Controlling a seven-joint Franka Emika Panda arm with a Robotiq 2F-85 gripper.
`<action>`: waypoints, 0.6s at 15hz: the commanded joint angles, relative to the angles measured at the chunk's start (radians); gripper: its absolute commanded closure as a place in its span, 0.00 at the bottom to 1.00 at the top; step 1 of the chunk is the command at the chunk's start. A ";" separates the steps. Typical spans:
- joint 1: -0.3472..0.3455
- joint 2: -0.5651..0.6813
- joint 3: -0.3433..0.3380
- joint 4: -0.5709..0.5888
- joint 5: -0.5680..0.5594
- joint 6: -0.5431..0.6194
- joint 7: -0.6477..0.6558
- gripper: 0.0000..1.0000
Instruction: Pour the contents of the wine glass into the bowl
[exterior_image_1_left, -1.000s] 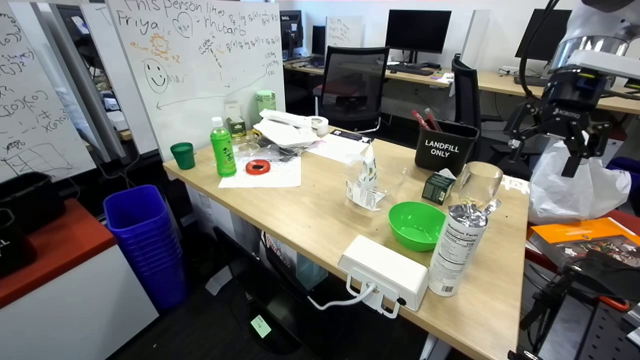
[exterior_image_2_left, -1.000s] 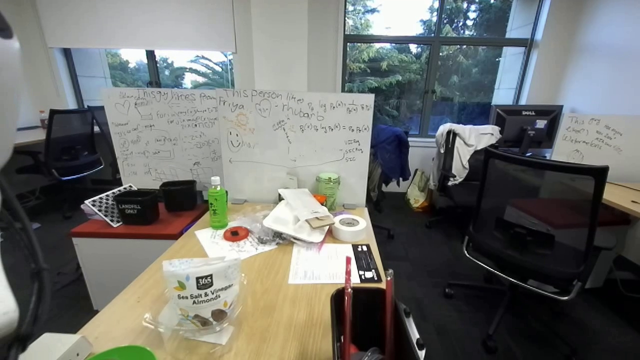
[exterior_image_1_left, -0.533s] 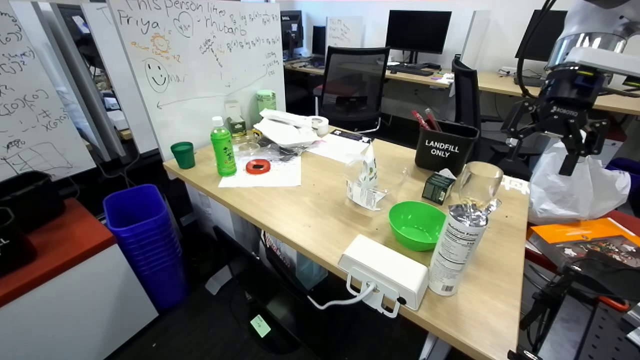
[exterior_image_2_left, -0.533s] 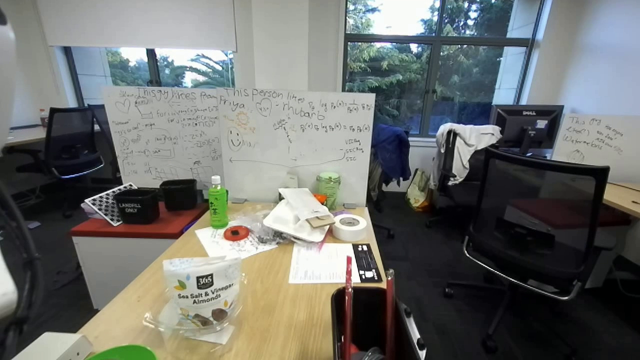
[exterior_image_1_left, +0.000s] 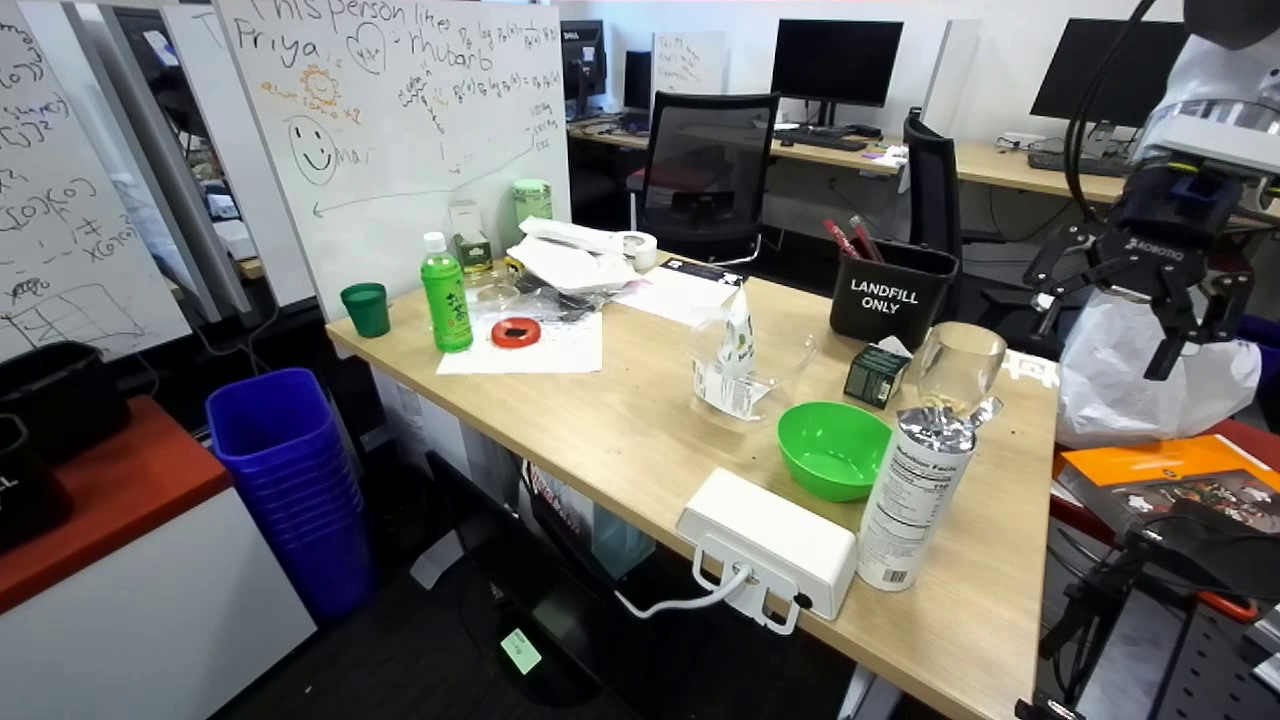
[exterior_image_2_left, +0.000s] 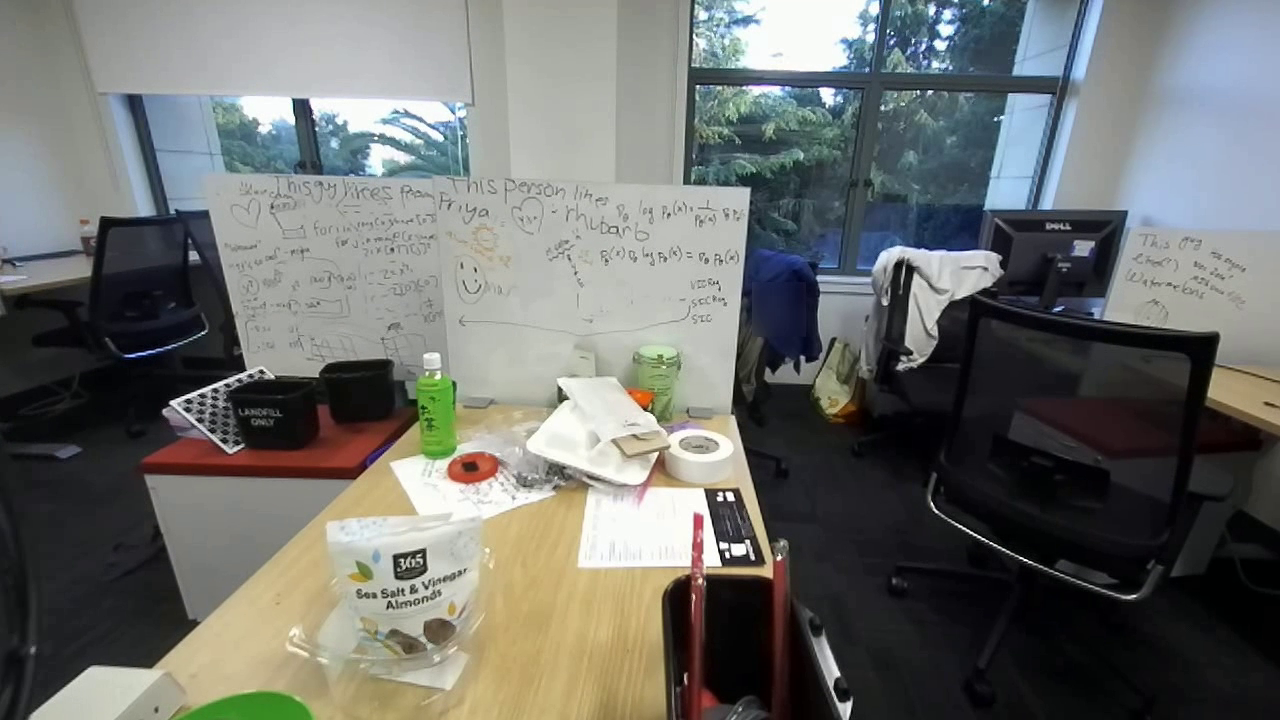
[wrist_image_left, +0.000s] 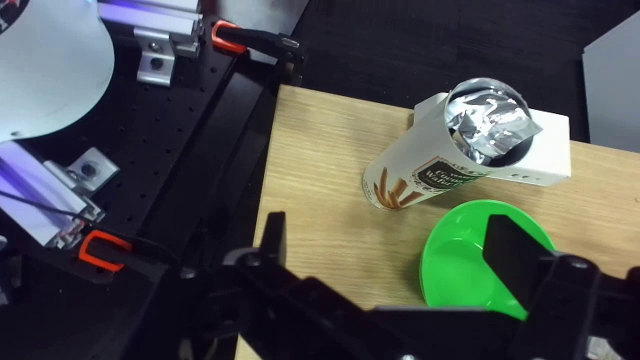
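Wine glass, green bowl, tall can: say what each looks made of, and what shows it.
Wine glass: probably glass, clear and smooth, judging by its thin, see-through wall; clear plastic is possible.
Green bowl: likely plastic, glossy, evenly colored, with highlights in the wrist view.
Tall can: perhaps cardboard or thin metal, its wall smooth and printed; the crinkled, shiny sheet at its mouth looks like foil.

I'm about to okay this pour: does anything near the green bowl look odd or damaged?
Yes: the wafer tube beside the green bowl. Its foil is crumpled and partly open instead of flat, with a flap jutting out.
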 joint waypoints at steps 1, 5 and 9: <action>-0.051 -0.011 -0.035 -0.053 0.098 0.004 0.033 0.00; -0.074 0.003 -0.047 -0.072 0.144 -0.005 0.027 0.00; -0.079 0.003 -0.048 -0.085 0.185 -0.005 0.046 0.00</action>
